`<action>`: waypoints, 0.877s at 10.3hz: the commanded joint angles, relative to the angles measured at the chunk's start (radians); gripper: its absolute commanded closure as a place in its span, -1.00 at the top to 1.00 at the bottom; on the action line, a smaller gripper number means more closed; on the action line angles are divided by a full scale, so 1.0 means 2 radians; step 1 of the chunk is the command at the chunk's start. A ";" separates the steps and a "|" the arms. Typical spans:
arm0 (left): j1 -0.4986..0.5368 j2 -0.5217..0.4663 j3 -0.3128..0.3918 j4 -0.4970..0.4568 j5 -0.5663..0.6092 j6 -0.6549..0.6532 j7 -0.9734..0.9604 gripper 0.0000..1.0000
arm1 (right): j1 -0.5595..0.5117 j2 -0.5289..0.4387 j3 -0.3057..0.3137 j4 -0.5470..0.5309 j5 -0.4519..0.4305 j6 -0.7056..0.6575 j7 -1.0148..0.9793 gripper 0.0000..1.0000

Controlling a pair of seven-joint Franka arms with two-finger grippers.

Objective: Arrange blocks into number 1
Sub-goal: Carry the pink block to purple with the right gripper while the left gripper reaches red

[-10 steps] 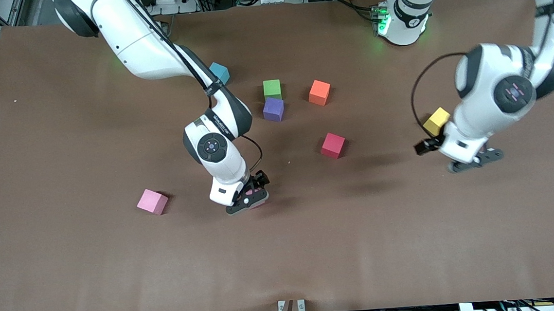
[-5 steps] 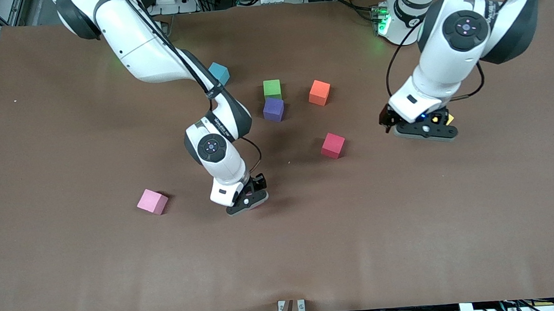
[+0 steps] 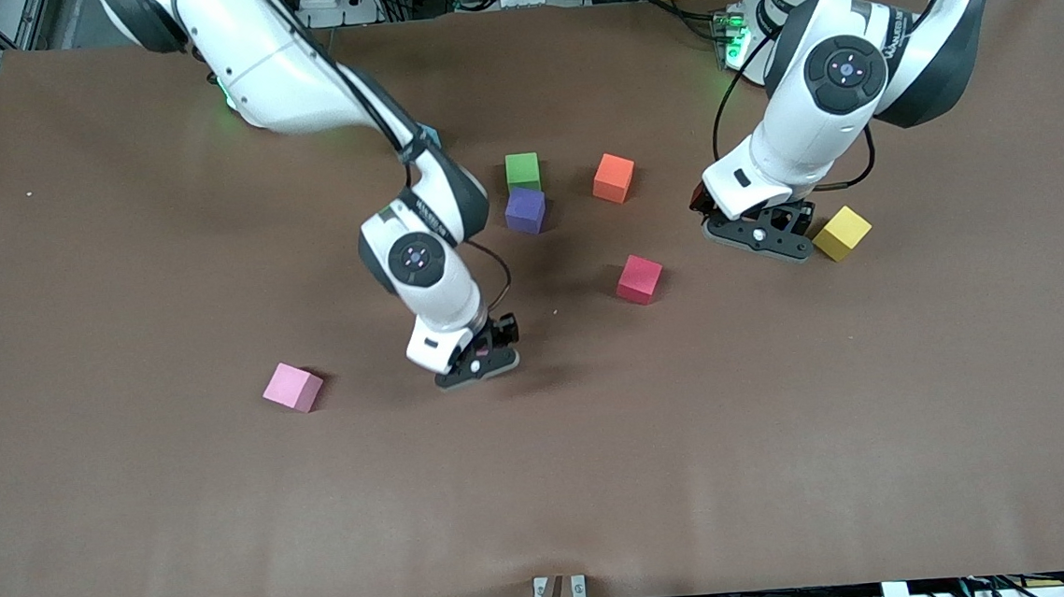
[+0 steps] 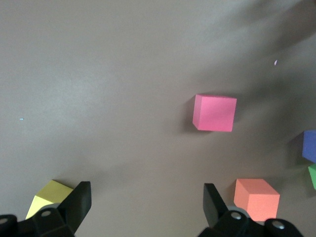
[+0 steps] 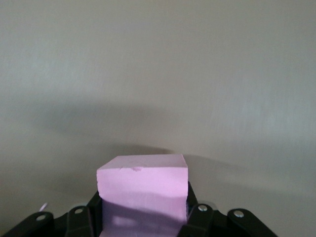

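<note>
From the front, the right arm bends down over mid-table, its right gripper (image 3: 478,366) low above the brown table (image 3: 135,514); a second pink block (image 3: 293,387) lies toward the right arm's end. The left gripper (image 3: 757,234) hangs between the red block (image 3: 639,279) and the yellow block (image 3: 842,233). The green block (image 3: 523,170) touches the purple block (image 3: 525,210), with the orange block (image 3: 613,178) near them. The left wrist view shows its fingers (image 4: 79,203) spread wide, holding nothing. In the right wrist view, the fingers clamp a pink block (image 5: 143,190) above bare table.
</note>
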 commanded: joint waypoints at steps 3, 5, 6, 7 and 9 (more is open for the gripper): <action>0.003 -0.067 0.004 -0.035 -0.011 -0.009 0.051 1.00 | 0.006 -0.062 0.029 -0.087 0.005 -0.019 0.103 -1.00; -0.002 -0.084 0.002 -0.052 -0.015 -0.017 0.040 1.00 | 0.005 -0.060 0.057 -0.096 0.005 -0.005 0.142 -1.00; -0.003 -0.066 0.002 -0.026 -0.017 -0.039 0.021 1.00 | 0.004 -0.060 0.068 -0.118 0.005 0.028 0.150 -1.00; -0.006 -0.054 0.001 -0.002 -0.016 -0.055 0.006 1.00 | 0.005 -0.060 0.073 -0.135 0.005 0.055 0.151 -1.00; 0.001 -0.051 0.000 0.008 -0.015 -0.060 0.008 1.00 | 0.009 -0.064 0.073 -0.152 0.003 0.061 0.164 -1.00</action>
